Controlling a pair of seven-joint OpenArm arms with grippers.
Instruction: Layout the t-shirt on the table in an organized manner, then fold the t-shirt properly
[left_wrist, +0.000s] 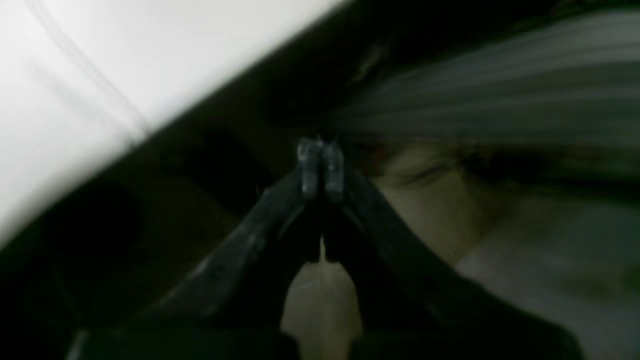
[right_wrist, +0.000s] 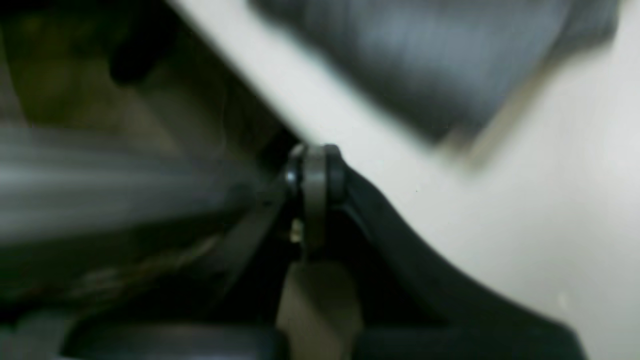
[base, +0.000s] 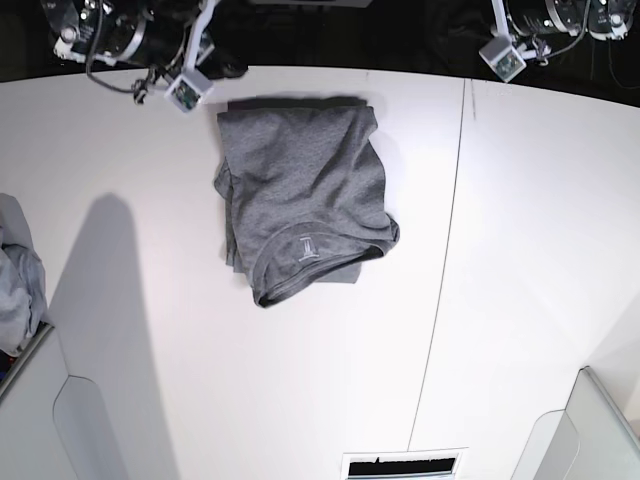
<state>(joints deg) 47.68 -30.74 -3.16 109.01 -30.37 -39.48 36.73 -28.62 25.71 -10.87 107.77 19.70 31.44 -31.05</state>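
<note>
You had the shirt (base: 303, 205) lying folded into a compact block in the upper middle of the base view, on the table (base: 520, 250), just left of the dark seam line, with the collar and its pale label turned toward the lower edge of the frame. Both arms were pulled up to the top edge of that view, well apart from the cloth. The left gripper (left_wrist: 320, 167) showed its jaws pressed together on nothing in its wrist view, and the right gripper (right_wrist: 315, 172) was likewise pressed shut and empty in its own; both wrist views were badly blurred, so little else could be read from them. Judged from how the shirt lay, the fold looked close to done, and what remained was tidying: the lower left corner stuck out past the layer under it, and the right edge bulged near the collar. If you went back in, you would do well to open the jaws before coming down, take only the top layer at that stray corner, and draw it flat in one slow pull rather than lifting, since a high lift would likely undo the stack. As for containers, a light grey bin (base: 35, 420) sat at the lower left of the base view with a paler grey cloth (base: 18, 285) bunched at its upper edge; whether that cloth lay inside it you could not tell. A second bin (base: 600, 430) showed at the lower right, its contents out of sight.
</note>
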